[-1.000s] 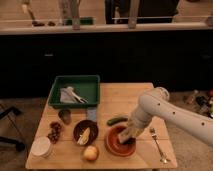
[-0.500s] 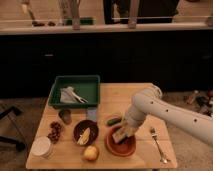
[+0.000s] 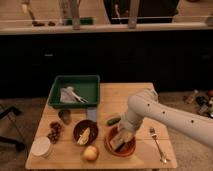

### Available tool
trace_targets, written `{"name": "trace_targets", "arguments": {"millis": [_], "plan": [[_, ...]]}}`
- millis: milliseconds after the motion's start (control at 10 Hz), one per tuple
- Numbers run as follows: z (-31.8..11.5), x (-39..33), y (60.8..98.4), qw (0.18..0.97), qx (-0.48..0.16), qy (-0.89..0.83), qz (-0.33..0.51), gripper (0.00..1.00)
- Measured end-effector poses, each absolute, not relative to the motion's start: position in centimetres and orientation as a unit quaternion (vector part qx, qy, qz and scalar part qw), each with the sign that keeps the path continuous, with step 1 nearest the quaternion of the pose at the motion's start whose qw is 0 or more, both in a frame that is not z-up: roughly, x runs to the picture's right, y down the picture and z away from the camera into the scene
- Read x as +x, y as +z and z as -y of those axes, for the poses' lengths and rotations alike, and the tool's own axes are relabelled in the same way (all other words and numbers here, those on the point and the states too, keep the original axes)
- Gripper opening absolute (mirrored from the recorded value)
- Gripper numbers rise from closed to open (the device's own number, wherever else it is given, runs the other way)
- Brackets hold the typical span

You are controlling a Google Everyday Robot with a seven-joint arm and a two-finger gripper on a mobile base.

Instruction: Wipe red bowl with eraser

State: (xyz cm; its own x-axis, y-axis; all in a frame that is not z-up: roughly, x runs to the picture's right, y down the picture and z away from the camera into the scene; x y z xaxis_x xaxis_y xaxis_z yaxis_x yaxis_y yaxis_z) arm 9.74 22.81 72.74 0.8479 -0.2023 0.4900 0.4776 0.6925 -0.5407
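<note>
The red bowl (image 3: 120, 148) sits near the front edge of the wooden table (image 3: 150, 100), right of the dark brown bowl (image 3: 85, 133). My gripper (image 3: 120, 140) reaches down into the red bowl from the right, on the white arm (image 3: 165, 115). A pale block, the eraser (image 3: 118, 143), shows at the gripper's tip against the bowl's inside. I cannot make out the fingers around it.
A green tray (image 3: 76, 90) with a white cloth stands at the back left. A green cucumber (image 3: 113, 120), a grey-blue card (image 3: 91, 114), an apple (image 3: 90, 153), a white cup (image 3: 41, 147), dark fruits (image 3: 53, 131) and a fork (image 3: 157, 145) lie around the bowls.
The arm has shifted left, and the gripper has moved further left inside the red bowl.
</note>
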Motion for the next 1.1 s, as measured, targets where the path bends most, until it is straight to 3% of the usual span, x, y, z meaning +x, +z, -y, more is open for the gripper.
{"name": "trace_targets", "arguments": {"millis": [600, 1100], "plan": [[-22.4, 13.9, 73.9, 0.911, -0.344, -0.14, 0.179, 0.01], [-21.4, 13.4, 75.3, 0.91, -0.332, -0.117, 0.219, 0.01]]}}
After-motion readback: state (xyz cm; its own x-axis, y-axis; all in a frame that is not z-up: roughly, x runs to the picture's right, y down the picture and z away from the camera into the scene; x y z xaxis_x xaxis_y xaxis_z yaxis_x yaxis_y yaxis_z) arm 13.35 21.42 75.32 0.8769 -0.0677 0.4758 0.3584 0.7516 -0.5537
